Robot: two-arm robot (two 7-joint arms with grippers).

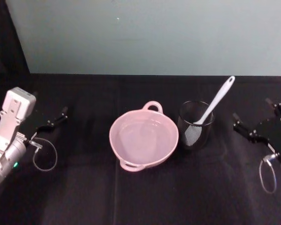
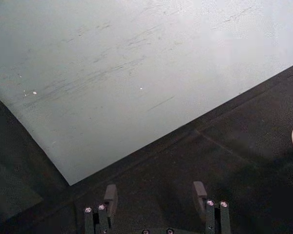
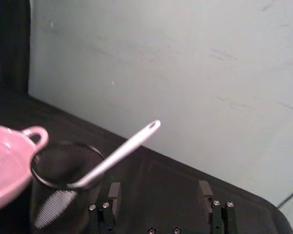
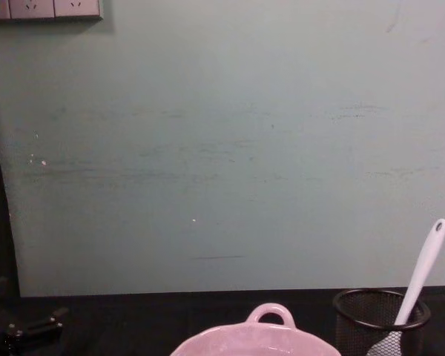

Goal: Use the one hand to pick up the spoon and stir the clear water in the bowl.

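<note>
Right gripper [image 3: 158, 189], jaws apart and empty. Just ahead of them a white spoon [image 3: 119, 152] leans in a black mesh cup [image 3: 83, 209], with the pink bowl [image 3: 2, 165] beyond. The spoon looks light, stiff and slick, likely best pinched on its upper handle. Left gripper [image 2: 155, 189] sits idle far off, jaws apart.

Pale pink bowl [image 1: 112, 137] holds clear water [image 1: 143, 138] — at its 3 o'clock the white spoon [image 1: 216, 103] stands head-down in a mesh cup [image 1: 204, 134], handle leaning toward 1 o'clock.
</note>
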